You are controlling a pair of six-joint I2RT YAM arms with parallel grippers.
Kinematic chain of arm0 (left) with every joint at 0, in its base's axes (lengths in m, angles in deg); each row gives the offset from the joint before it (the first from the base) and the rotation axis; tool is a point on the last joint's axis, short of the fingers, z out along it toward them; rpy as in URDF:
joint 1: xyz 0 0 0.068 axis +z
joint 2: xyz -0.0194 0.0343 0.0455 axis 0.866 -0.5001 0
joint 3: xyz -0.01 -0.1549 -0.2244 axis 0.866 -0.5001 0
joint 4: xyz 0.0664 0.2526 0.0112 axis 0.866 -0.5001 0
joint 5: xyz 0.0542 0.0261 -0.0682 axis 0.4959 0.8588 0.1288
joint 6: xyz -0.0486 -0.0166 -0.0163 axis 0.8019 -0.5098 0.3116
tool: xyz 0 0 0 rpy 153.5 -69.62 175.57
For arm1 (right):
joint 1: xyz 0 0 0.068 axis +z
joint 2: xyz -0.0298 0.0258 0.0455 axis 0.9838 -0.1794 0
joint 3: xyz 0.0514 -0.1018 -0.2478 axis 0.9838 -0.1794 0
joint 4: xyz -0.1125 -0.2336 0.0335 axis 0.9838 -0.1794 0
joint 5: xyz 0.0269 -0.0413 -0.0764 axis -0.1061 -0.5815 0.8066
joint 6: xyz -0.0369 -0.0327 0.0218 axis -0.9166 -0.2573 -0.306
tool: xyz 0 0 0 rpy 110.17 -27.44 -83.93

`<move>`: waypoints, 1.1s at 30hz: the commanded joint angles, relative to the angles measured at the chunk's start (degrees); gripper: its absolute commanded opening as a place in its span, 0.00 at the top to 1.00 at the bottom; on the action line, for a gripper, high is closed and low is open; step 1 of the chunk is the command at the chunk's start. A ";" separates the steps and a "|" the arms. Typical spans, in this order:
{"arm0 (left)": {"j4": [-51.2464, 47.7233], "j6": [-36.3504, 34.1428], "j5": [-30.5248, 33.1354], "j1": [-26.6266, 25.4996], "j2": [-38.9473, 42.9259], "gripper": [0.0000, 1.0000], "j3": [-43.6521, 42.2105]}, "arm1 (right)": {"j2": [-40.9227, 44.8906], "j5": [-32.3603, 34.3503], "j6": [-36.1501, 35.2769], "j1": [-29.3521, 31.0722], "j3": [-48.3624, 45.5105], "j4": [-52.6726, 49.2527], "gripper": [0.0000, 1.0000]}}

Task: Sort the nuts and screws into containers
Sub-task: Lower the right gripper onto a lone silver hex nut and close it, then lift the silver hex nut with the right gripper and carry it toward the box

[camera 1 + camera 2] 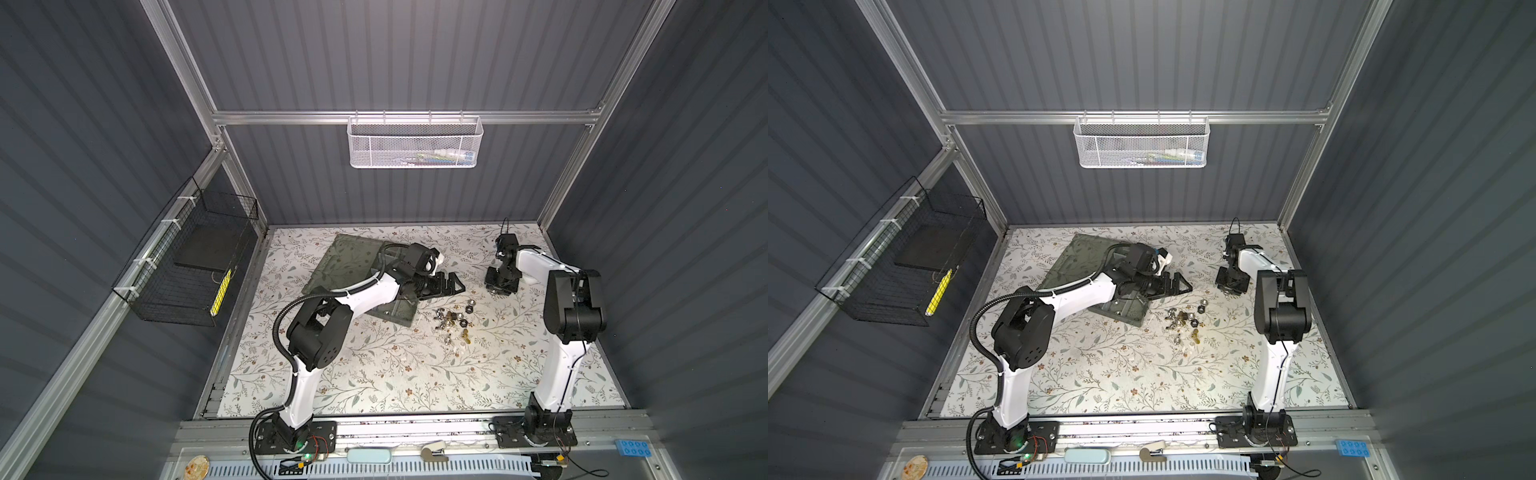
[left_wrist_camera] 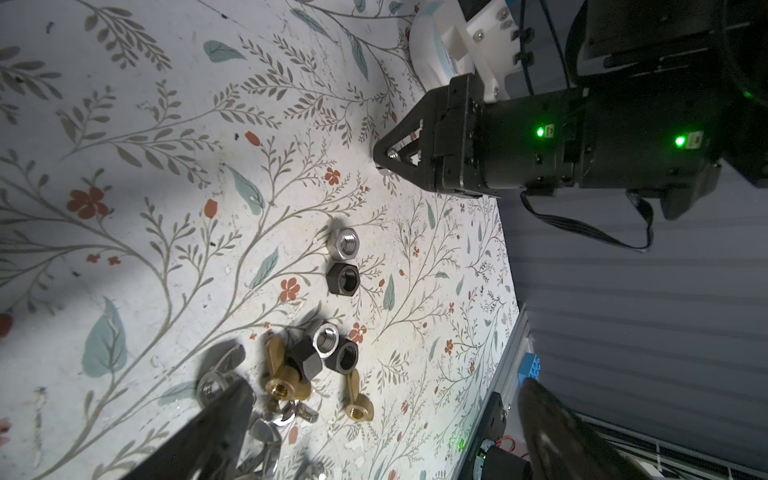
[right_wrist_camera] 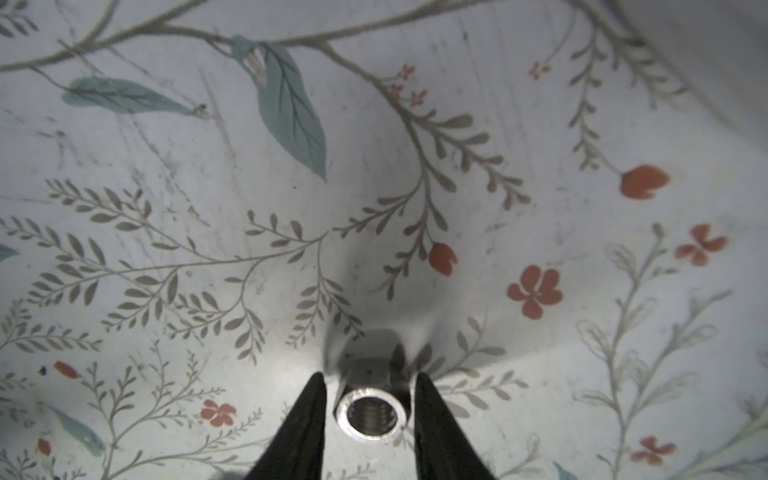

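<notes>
Right fingers (image 3: 305, 428): pointed down at the desk (image 3: 166, 166) and partly open, set on either side of a silver nut (image 3: 371, 409). A sliver of desk is seen between one finger and the nut, so a firm hold cannot be confirmed.
Silver nut: rested on the desk, its threaded hole turned towards the right wrist camera. It is placed near the pile, on the far right side of it.
Left fingers (image 2: 224, 432): spread wide, with nothing held. They are held well above the desk, just beside the pile.
Pile of nuts (image 1: 455, 322): scattered on the desk between the two arms, just right of the box. Silver, black and brass pieces are mixed, several touching.
Outlying pair: a second silver nut (image 2: 348, 242) and a black nut (image 2: 343, 278) are laid side by side, just apart from the main cluster.
Brass wing nuts (image 2: 282, 376): one is pressed against a black hexagonal nut (image 2: 307, 361).
Box (image 1: 401, 314): set on the desk left of the pile and largely covered by the left arm. Its lid (image 1: 345, 259) is folded open towards the back left.
Screws: none can be told apart in the pile.
</notes>
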 commanded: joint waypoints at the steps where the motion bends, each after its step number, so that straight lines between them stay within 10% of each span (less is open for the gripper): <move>1: -1.05 -1.05 -0.61 0.08 0.48 0.00 -1.13 | -0.87 0.79 -0.27 -0.16 0.21 -1.25 0.64; 33: -1.63 -1.30 1.85 0.11 6.32 0.00 -6.40 | 4.41 -0.20 -0.18 3.69 -2.71 -1.50 0.81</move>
